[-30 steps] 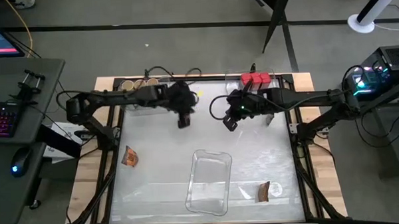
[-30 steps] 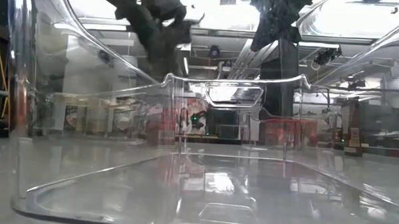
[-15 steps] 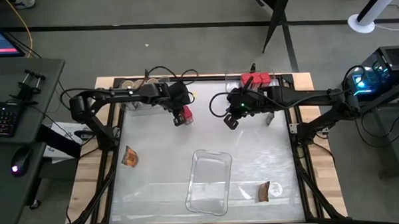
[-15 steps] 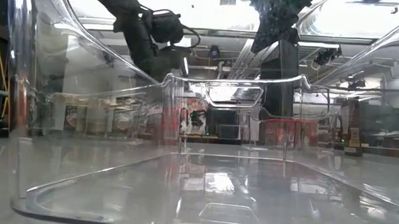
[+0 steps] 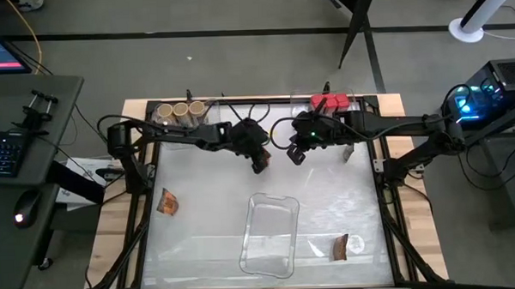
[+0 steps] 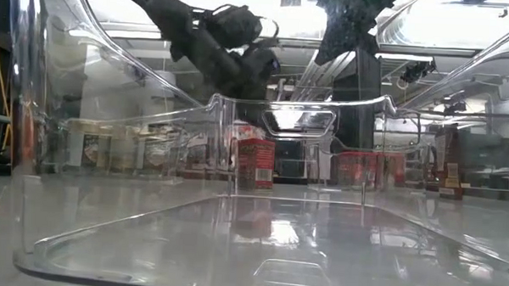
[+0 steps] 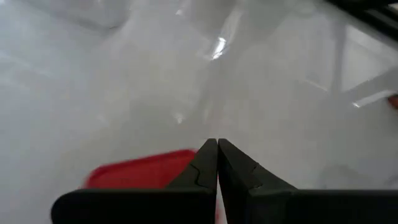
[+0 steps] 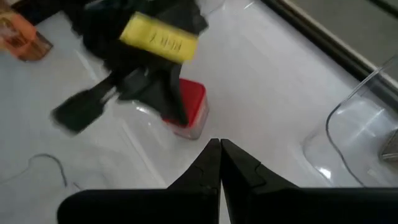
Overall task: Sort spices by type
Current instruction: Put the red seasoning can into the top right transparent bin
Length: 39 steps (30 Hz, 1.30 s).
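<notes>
Left gripper: the left gripper (image 5: pixel 258 162) sits at the back middle of the table, fingers pressed together with nothing between them, touching or just beside a red box (image 8: pixel 186 109).
Red box: it stands upright on the table (image 5: pixel 200 215), seen as a red lid (image 7: pixel 140 171) under the left fingertips and as a small red carton (image 6: pixel 255 163) in the low view.
Right gripper: the right gripper (image 5: pixel 296 153) hangs close by, fingers also together and holding nothing, pointed toward the same box.
Other spices: more red boxes (image 5: pixel 329 102) sit at the back right; round jars (image 5: pixel 181 109) at the back left; one foil packet (image 5: pixel 167 201) lies at the left, another foil packet (image 5: pixel 340 247) at the front right.
Tray: a clear tray (image 5: pixel 269 234) lies front centre.
Step in hand: likely leaving the lone box for the right gripper to take.
Doing it well: move the left gripper clear of the box, so it stays put rather than tips; keep the two arms from meeting.
</notes>
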Available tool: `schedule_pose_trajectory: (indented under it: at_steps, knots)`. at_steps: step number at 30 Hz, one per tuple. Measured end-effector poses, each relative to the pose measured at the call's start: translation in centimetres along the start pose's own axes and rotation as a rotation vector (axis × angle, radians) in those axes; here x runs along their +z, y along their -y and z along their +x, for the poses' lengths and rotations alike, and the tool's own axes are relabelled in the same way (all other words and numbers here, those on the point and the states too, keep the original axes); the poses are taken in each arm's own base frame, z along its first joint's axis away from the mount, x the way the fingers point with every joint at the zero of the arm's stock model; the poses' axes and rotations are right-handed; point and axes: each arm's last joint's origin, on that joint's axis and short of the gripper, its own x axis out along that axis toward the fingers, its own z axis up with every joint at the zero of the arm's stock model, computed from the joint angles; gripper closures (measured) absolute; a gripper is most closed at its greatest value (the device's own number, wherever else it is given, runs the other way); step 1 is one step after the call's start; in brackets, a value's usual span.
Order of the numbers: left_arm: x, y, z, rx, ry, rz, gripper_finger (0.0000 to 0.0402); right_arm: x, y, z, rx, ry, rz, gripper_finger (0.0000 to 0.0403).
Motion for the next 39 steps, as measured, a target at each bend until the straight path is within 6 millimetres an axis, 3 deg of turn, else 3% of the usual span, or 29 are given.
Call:
schedule_pose_trajectory:
  at_steps: [2,4,7,10,15,19,23,26,30,39]
  knots:
    - [0.9,0.2,-0.5,-0.014,0.006,0.011,0.0402,0.2,0.0,0.0,-0.013,0.025,0.016,0.0402]
    - [2.2,-0.2,-2.3,-0.002,0.019,0.027,0.0401,0.4,0.0,0.0,-0.03,0.059,0.06,0.04]
    - [3.5,-1.6,-6.4,0.085,0.017,0.086,0.0401,1.0,-0.1,0.0,-0.03,0.123,0.136,0.0391]
    - [3.5,-3.1,-11.5,0.22,0.005,0.102,0.0402,1.7,-0.4,0.6,0.007,0.169,0.167,0.0363]
    - [2.5,-5.0,-19.3,0.352,0.104,0.001,0.0401,2.3,-0.9,3.9,0.073,0.145,0.235,0.0262]
    - [1.0,-4.7,-23.3,0.363,0.204,-0.081,0.0401,1.9,-1.0,8.2,0.104,0.044,0.242,0.0153]
    - [-0.6,-4.1,-25.5,0.356,0.281,-0.135,0.0402,1.2,-0.8,11.8,0.098,-0.031,0.224,0.006]
    - [-1.7,-3.8,-26.2,0.344,0.304,-0.184,0.0402,1.0,-0.7,13.5,0.088,-0.039,0.213,0.0015]
    - [-2.2,-3.7,-26.6,0.339,0.311,-0.221,0.0401,0.8,-0.3,14.6,0.068,-0.043,0.229,0.0011]
    - [-2.2,-3.8,-26.2,0.34,0.296,-0.242,0.0402,0.5,-1.1,14.5,0.032,-0.023,0.206,0.0014]
